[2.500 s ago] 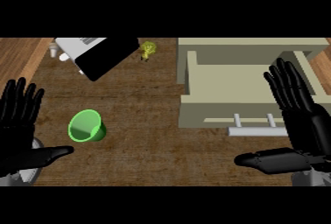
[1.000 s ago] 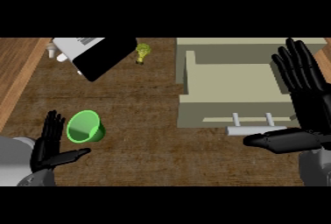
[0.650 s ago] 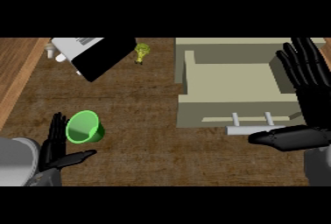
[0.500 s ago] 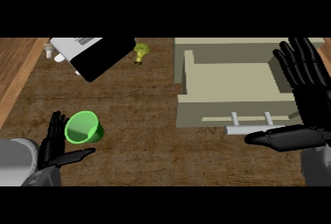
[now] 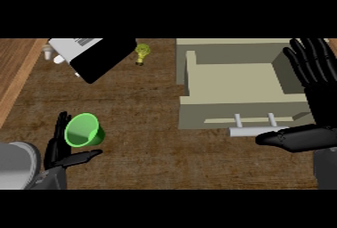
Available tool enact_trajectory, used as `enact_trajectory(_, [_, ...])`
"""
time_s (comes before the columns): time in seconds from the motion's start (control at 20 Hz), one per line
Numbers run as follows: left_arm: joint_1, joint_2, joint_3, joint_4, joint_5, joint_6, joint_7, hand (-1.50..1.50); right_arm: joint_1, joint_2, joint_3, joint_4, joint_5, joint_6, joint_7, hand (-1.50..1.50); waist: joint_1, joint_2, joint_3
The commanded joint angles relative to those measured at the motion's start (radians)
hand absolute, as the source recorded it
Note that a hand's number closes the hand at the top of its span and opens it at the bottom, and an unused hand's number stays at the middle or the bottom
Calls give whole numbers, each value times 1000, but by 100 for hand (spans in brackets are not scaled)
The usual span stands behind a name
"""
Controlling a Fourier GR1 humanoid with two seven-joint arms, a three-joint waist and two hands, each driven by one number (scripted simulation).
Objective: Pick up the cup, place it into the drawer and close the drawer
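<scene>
Left hand [image 5: 63, 149] has come in from the view's left edge since the earliest picture and now sits tight against the cup [image 5: 84, 130]: fingers straight up along the cup's left side, thumb stretched out flat just below it. Over the last half second the change is slight, the hand only a touch nearer the cup. Cup itself has not shifted on the counter [image 5: 145, 116].

Hand is open. Nothing curled round the cup; whether the fingers touch its wall cannot be told. No grasp yet, so the pick-up looks only begun: the hand is set for a side grip, and closing on the cup would be the likely next step.

Right hand [image 5: 316, 100] has drawn slightly toward the right edge. It stands open, fingers straight and pointing up over the drawer's right side, thumb lying just right of the handle [image 5: 256, 129]. It holds nothing.

Places, taken from the cup:
- Cup: green, mouth facing up and toward the viewer, inside shows nothing in it.
- Drawer [image 5: 197, 107]: well to the right of the cup and a little farther up, pulled out. Its floor shows bare; nothing lies in it.
- Dark slab-like object [image 5: 99, 58]: above the cup, tilted, with a white object under its upper left end.
- Small yellow-green object [image 5: 142, 52]: above and right of the cup, between the slab and the drawer.

Cup and drawer are well apart; carry and closing are not yet done.
</scene>
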Motion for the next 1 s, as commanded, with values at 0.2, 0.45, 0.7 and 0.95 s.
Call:
enact_trajectory(0.2, [-26, -19, -7, 11, -1, -136, -39, -150, 17, 20, 17, 41, 30, 2, -62, -150, -1, 3, -1])
enact_trajectory(0.45, [-39, -28, -18, -39, -12, -122, -109, 150, -1, -3, -2, 4, 5, 0, 5, -150, -8, 3, -1])
enact_trajectory(0.7, [-14, -31, 2, -93, -28, 174, -212, 150, 66, -1, -7, 20, 9, 32, -83, -150, -8, 2, 1])
enact_trajectory(0.95, [-36, -113, 22, -77, -20, 228, -268, 150, 27, 27, 37, -4, 45, -8, -34, -150, -2, 1, 0])
